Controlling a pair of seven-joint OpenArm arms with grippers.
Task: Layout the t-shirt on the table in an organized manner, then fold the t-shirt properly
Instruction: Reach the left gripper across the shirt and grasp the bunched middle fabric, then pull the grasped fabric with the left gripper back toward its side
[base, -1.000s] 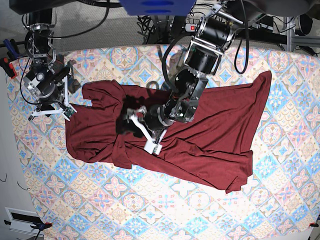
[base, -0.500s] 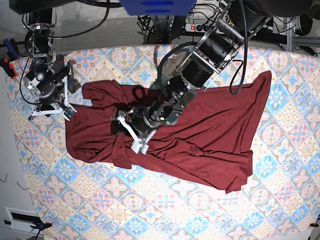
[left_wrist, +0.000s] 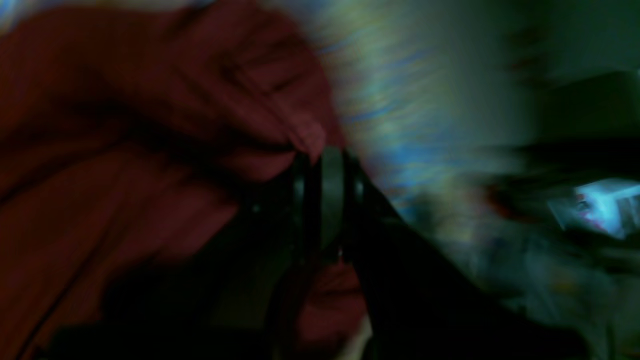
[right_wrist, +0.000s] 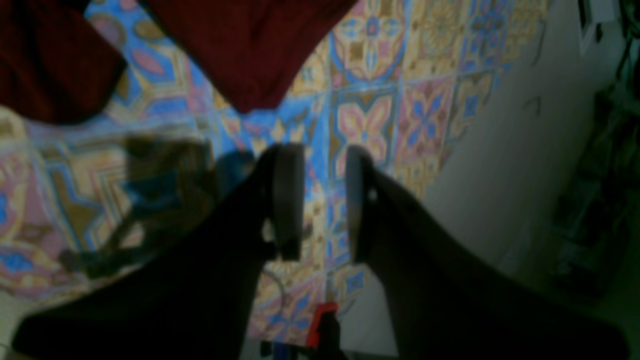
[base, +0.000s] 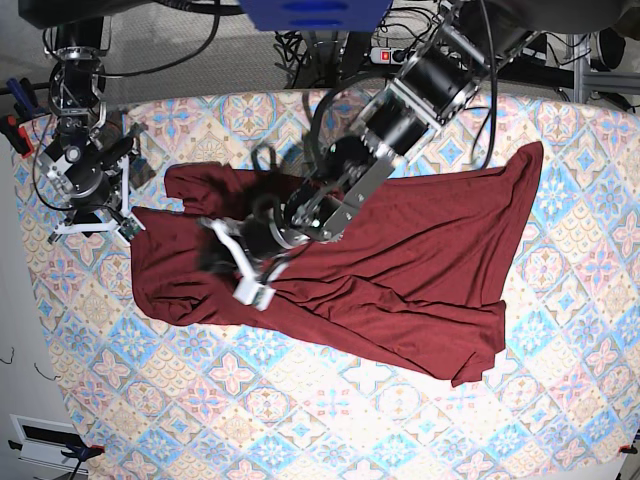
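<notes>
The t-shirt (base: 420, 250) is plain dark maroon, no print. The table (base: 330, 420) carries a diamond floral tile pattern in pastel blue, pink and cream. Below the right gripper (right_wrist: 320, 200), whose fingers are black, the tiles show blue and pink.

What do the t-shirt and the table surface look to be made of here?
The t-shirt: soft matte knit fabric, probably cotton jersey, since it lies in loose folds and bunches where the left gripper pinches it. The table: covered in a printed tile-pattern sheet, possibly cloth or vinyl; its pattern is flat, with no real grout lines visible, so the exact material is unclear.
</notes>
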